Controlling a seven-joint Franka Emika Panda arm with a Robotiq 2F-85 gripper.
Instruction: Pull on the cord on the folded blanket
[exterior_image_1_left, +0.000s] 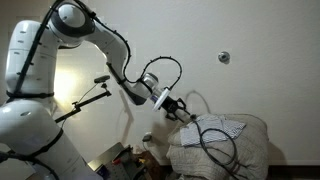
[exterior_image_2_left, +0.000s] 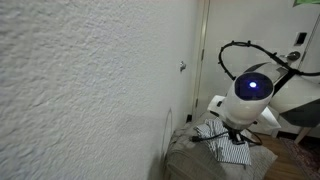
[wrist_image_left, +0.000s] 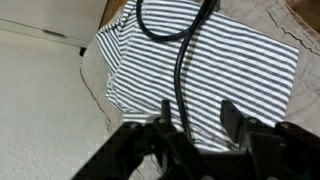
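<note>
Arm (exterior_image_1_left: 40, 70): white, smooth rounded shells in an exterior view, well behind the tool.
Tool (exterior_image_1_left: 178, 109): dark, angled down toward the pile; jaws spread apart, clamping nothing.
Cord (wrist_image_left: 182, 70): thin, black, flexible; runs loose between the fingers (wrist_image_left: 232, 115), then curves away ahead of the tool.
Folded blanket (exterior_image_1_left: 255, 150): bulky, off-white, wrinkled; just below and ahead of the tool.
Striped patch (wrist_image_left: 230, 70): grey-and-white stripes, flat, directly beneath the tool.
Wrist view only: the cord's line through the finger gap.
Exterior views only: the cord's oval loop and the whole pile.
In the way: rounded joint (exterior_image_2_left: 252, 88) with a blue light, mostly hiding the tool.
Surroundings: rough textured wall (exterior_image_2_left: 80, 90); small round fitting (exterior_image_1_left: 223, 57) high above the tool.
</note>
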